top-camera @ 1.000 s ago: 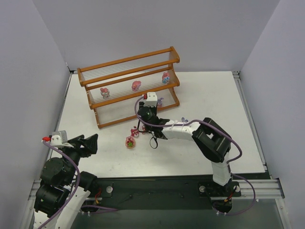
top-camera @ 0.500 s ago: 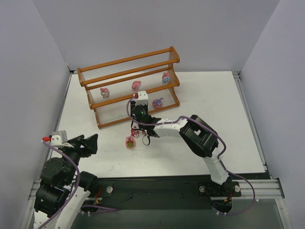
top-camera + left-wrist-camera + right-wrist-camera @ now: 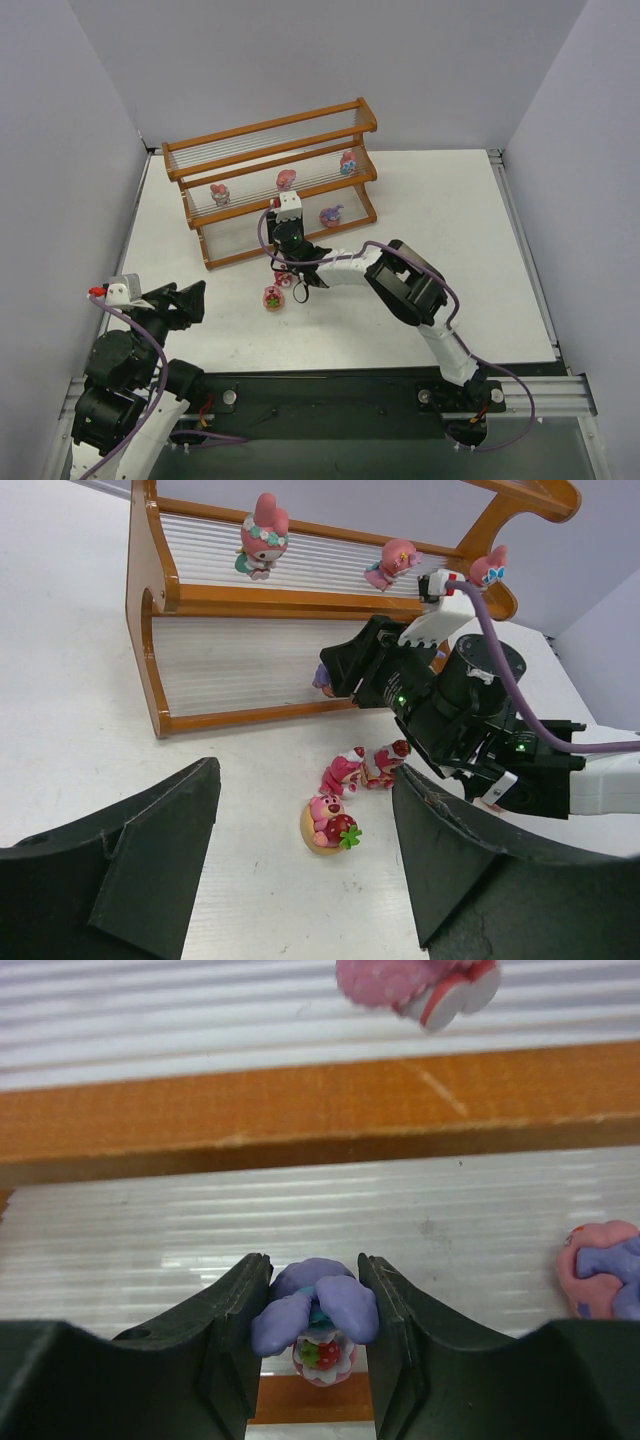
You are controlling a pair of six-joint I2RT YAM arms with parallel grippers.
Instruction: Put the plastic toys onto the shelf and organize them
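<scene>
The shelf (image 3: 270, 150) stands at the back left. Three pink toys (image 3: 286, 180) stand on its middle tier and a purple-pink one (image 3: 331, 216) on the bottom tier. My right gripper (image 3: 280, 232) is at the front of the bottom tier, shut on a purple-eared toy (image 3: 315, 1320) with a strawberry base. The toy hangs between the fingers (image 3: 225, 1340) above the pale rods. Three pink-red toys lie on the table: a bear with a strawberry (image 3: 328, 823) and two others (image 3: 343, 772) beside it. My left gripper (image 3: 302, 775) is open and empty, well back from them.
The shelf's orange rail (image 3: 320, 1110) crosses just above my right gripper. A pink toy (image 3: 420, 985) sits on the tier above it, and the purple-pink toy (image 3: 600, 1270) stands to its right. The right arm (image 3: 480, 730) hangs over the table toys. Grey walls enclose the table.
My right gripper has moved left along the shelf front with the purple-eared toy, uncovering the purple-pink toy on the bottom tier. The left arm has not moved.
</scene>
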